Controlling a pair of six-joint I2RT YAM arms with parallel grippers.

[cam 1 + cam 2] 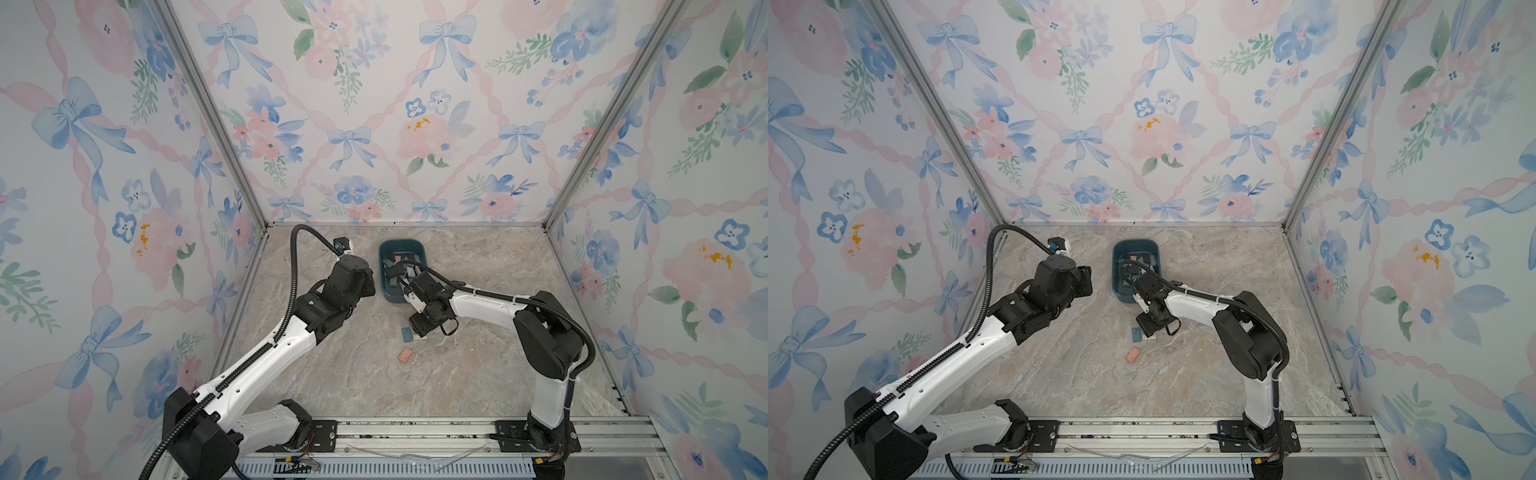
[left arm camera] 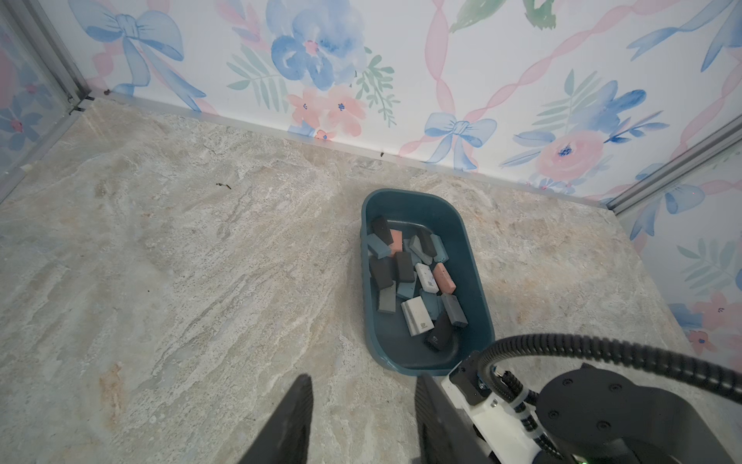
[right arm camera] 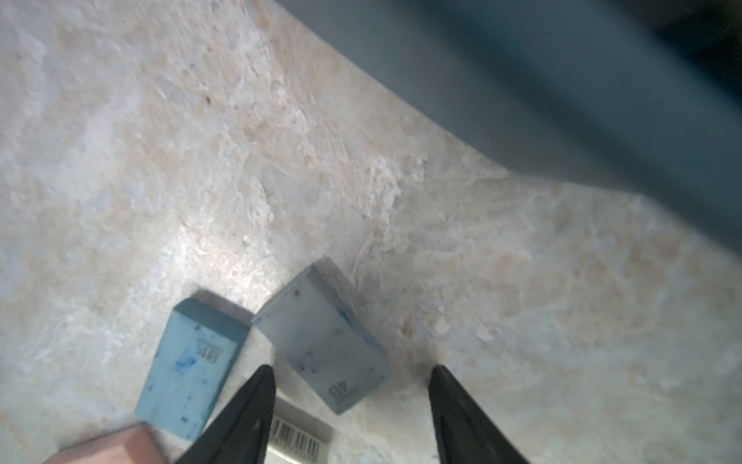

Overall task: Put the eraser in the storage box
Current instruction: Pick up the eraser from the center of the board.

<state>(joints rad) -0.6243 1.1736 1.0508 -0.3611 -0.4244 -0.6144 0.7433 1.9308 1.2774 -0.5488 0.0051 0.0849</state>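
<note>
The right gripper (image 3: 351, 367) has its fingers spread, pinching nothing. A pale grey eraser (image 3: 325, 345) lies on the worktop (image 3: 200, 160) at lower centre, with a blue eraser (image 3: 188, 373) just beside it. The storage box (image 2: 403, 355), right of centre, holds many erasers. The left gripper (image 2: 362, 378) has its fingers spread and empty.

Teal storage box (image 2: 478, 289) holds many erasers (image 2: 415, 317); blue eraser (image 3: 188, 369), pale eraser (image 3: 325, 345), pink eraser (image 1: 404, 354) lie outside.
</note>
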